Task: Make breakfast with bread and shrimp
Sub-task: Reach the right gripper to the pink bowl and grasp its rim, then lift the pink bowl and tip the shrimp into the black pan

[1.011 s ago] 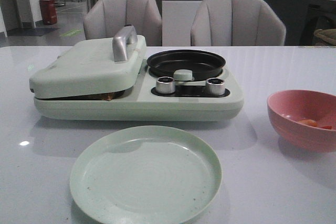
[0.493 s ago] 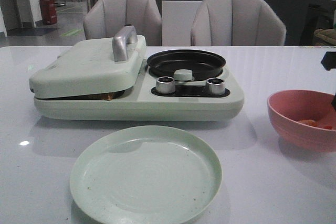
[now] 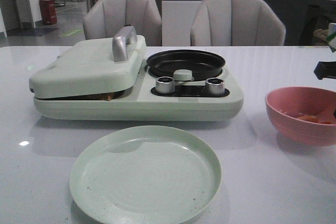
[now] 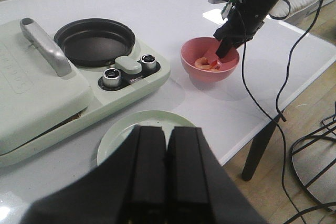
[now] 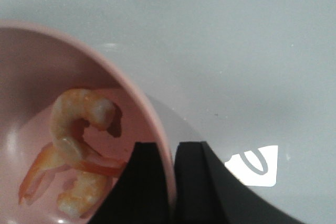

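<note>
The shrimp (image 5: 79, 150) lie curled in the pink bowl (image 3: 302, 114) near the right edge of the tabletop (image 3: 273, 182). The right gripper (image 5: 172, 182) straddles the bowl's rim, one finger inside and one outside, jaws clenched on that rim. The left gripper (image 4: 167, 182) hangs above the front edge with its jaws nearly shut. Beneath it sits a pale green plate (image 3: 145, 174). Behind the plate stands a green cooker (image 3: 136, 100): lid (image 3: 86, 66) lowered on the left, black pan (image 3: 186, 62) on the right. A brown sliver shows under the lid; whether it is the bread cannot be told.
</note>
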`<state>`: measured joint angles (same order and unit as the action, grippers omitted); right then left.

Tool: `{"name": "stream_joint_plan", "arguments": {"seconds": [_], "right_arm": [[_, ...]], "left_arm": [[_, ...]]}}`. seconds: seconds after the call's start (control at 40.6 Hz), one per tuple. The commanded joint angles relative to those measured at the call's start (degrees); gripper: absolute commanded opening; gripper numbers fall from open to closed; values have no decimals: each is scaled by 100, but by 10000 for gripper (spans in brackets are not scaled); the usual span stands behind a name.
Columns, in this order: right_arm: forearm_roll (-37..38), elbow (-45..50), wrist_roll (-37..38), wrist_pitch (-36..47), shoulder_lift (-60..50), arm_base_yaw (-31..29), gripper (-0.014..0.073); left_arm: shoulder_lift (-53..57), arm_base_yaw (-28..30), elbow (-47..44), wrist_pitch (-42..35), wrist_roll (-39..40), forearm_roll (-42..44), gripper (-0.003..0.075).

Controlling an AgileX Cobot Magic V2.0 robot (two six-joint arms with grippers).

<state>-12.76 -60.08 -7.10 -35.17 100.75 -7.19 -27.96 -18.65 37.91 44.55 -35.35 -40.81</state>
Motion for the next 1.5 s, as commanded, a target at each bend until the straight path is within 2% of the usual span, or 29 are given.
{"name": "stream_joint_plan", "arguments": {"seconds": [0.0, 0.222, 0.419, 0.518, 0.641, 0.838, 1.085, 1.257, 1.479], "right_arm": [[8, -186, -180, 151, -408, 4, 41], [118, -802, -470, 264, -1095, 421, 46], [1090, -1648, -374, 786, -1218, 1234, 46], [1660, -2052, 49, 1067, -1104, 1677, 46], [2646, -2558, 754, 1337, -833, 2153, 46], [4708, -3437, 2055, 1277, -163, 2798, 46], [7905, -4518, 3728, -225, 807, 3489, 46], [9918, -4737, 4660, -1058, 1328, 3898, 46], [11201, -4742, 4874, -1649, 1745, 4278, 46]], "left_arm": [[-21, -48, 146, -324, -12, -259, 102], [-21, -48, 146, -324, -12, -259, 102], [-21, -48, 146, -310, -12, -259, 102], [-21, -48, 146, -289, -12, -259, 102], [-21, -48, 146, -276, -12, -259, 102], [-21, -48, 146, -276, -12, -259, 102], [-21, -48, 146, -276, -12, -249, 102], [-21, -48, 146, -276, -12, -233, 101], [-21, -48, 146, -276, -12, -19, 101]]}}
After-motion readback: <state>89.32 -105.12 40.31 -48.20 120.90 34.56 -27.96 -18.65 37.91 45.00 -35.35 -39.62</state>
